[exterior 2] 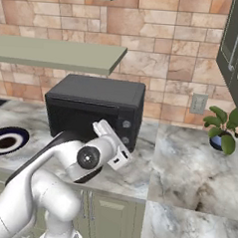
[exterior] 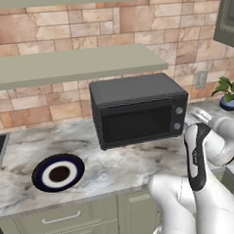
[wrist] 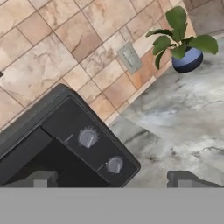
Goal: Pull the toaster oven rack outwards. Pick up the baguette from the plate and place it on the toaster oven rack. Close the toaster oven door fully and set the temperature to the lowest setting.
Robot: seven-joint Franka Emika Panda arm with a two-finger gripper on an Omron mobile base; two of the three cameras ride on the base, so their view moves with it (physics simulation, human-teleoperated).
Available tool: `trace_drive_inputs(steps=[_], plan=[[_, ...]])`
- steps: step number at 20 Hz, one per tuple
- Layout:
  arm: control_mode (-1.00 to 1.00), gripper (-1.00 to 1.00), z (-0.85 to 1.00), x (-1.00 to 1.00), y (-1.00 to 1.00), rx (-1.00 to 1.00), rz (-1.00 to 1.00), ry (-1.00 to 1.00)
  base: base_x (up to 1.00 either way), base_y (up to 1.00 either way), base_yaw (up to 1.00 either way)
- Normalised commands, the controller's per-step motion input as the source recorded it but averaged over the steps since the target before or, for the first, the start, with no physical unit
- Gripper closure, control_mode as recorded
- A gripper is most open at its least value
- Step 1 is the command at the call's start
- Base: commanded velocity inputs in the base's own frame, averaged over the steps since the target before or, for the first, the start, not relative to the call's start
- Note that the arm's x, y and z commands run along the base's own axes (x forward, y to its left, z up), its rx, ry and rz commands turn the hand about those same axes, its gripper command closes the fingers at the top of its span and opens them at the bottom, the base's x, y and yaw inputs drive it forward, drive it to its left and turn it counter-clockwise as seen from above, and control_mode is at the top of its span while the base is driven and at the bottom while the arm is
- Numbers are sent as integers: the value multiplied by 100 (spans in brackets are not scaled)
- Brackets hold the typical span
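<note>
- The gripper hangs open and empty before the toaster oven's knob panel.
- The toaster oven sits at the counter's back edge, door shut.
- The plate lies near the front edge.

1. toaster oven: dark grey-black, with silver-grey knobs;
2. plate: navy, white ring, brown centre;
3. counter: grey-veined marble;
4. wall: tan and terracotta tiles;
5. plant: green leaves, blue pot.
</note>
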Motion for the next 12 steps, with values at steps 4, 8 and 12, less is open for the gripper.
trace_drive_inputs(steps=[4,8,12], plan=[[-100,-100,0,4,58,0,1,18,0,0,0],[-100,-100,6,1,52,0,0,7,0,0,0],[-100,-100,25,2,11,1,10,3,0,0,0]])
